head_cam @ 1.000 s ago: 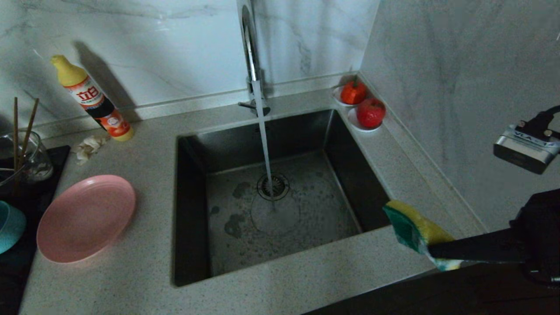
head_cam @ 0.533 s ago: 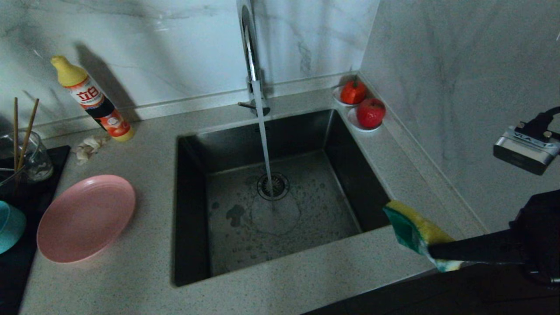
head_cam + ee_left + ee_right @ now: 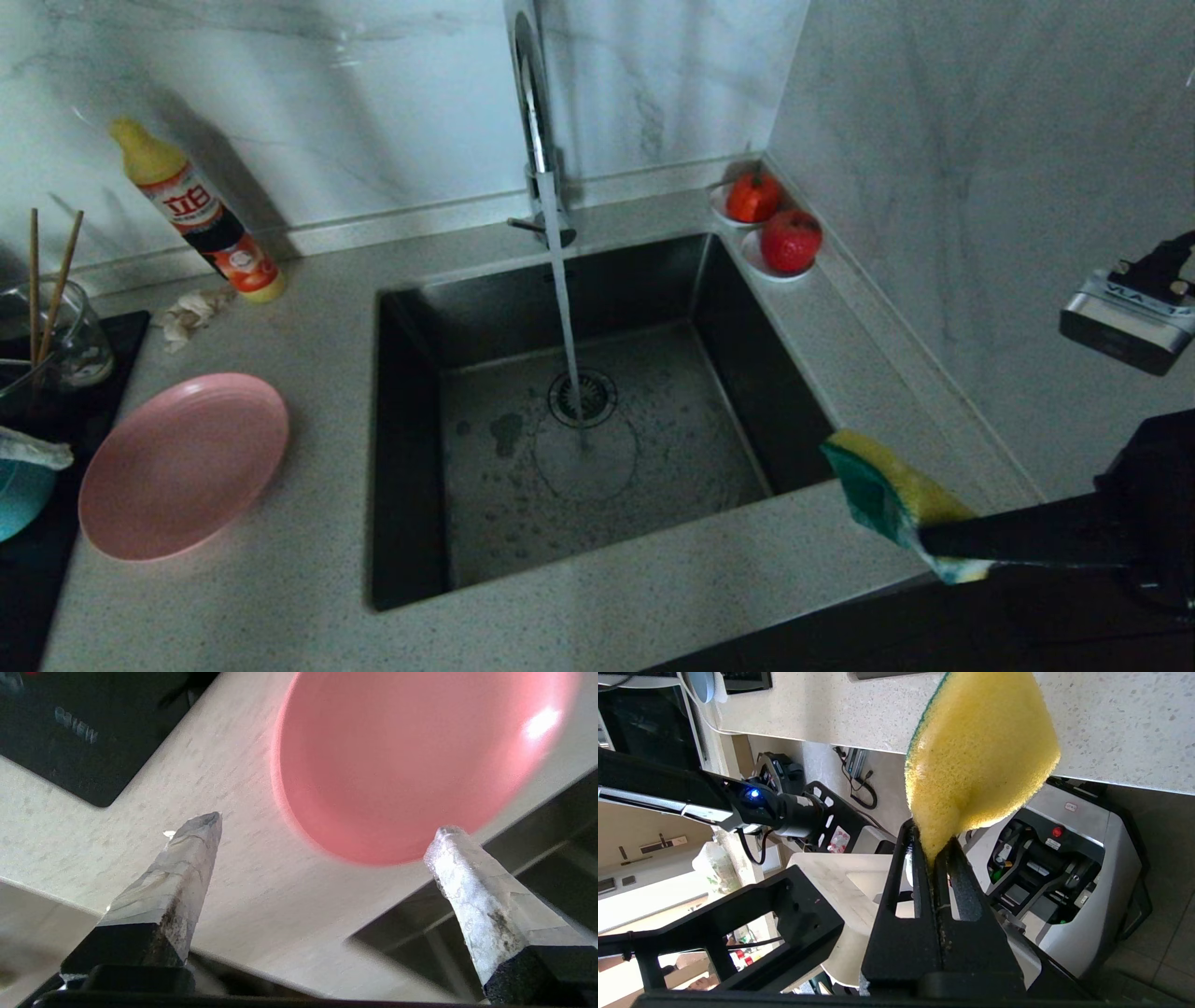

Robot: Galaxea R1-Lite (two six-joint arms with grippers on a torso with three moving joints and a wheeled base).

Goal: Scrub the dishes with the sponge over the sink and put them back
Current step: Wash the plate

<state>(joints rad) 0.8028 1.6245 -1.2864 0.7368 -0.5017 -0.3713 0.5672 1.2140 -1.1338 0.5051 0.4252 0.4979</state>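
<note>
Overhead, the sink [image 3: 597,411], a deep square steel basin with a round drain, sits in a speckled counter [image 3: 308,373], with water running from the chrome faucet [image 3: 532,103]. Left of the sink lies the smooth, shallow pink plate [image 3: 182,465], bare counter all round it; farther left, at the view's edge, are the teal bowl [image 3: 19,490] and thin wooden chopsticks [image 3: 47,280] upright in a glass cup [image 3: 65,341]. At the sink's near right corner the right gripper [image 3: 934,546] pinches the sponge [image 3: 882,490].

From the left wrist, the left gripper [image 3: 327,826] hovers with fingers spread wide above the plate [image 3: 402,760] rim, empty.

From the right wrist, the right gripper [image 3: 933,851] has its fingers pressed together on the porous yellow sponge [image 3: 980,756], green-faced.
</note>
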